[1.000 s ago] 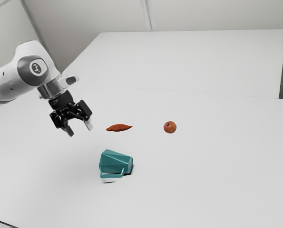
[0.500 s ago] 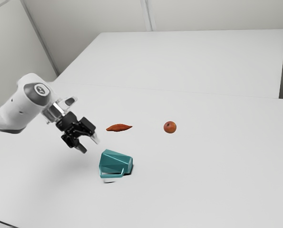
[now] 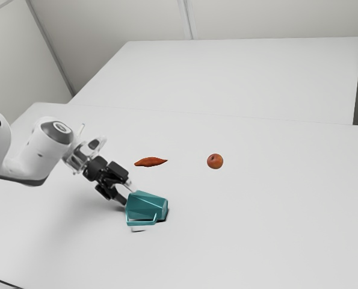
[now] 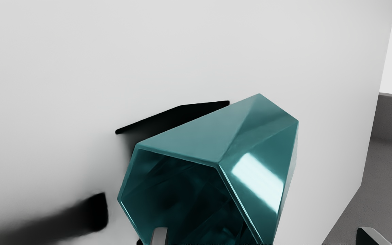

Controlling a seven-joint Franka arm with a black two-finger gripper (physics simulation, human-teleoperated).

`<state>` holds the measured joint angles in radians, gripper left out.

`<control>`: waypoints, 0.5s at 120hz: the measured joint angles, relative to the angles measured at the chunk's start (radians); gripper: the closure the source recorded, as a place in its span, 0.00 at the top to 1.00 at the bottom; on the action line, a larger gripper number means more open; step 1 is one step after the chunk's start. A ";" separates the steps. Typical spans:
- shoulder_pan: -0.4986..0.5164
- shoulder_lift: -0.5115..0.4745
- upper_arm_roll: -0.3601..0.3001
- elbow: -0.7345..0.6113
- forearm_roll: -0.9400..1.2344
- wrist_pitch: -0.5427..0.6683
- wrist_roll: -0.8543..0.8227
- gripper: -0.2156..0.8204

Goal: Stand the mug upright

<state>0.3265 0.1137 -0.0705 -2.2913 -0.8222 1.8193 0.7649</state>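
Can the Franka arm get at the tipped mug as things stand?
Looks like yes. The tool is open, right by the mug, whose mouth faces it, with nothing visible between them. The long reddish item and round fruit lie off to the side.

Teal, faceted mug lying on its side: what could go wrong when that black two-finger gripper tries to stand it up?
The gripper is open, with one fingertip over the mug's open mouth and the other beyond its side. Closing might pinch only one wall, letting the mug twist or slip.

Since the mug lies on its side, an uneven push could roll or slide it.

Its handle sticks out low at the side and might get in the way of turning.
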 joint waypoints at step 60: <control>-0.001 0.031 -0.009 -0.026 -0.112 -0.043 0.153 0.59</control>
<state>0.3254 0.1443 -0.0797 -2.3172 -0.9347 1.7764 0.9181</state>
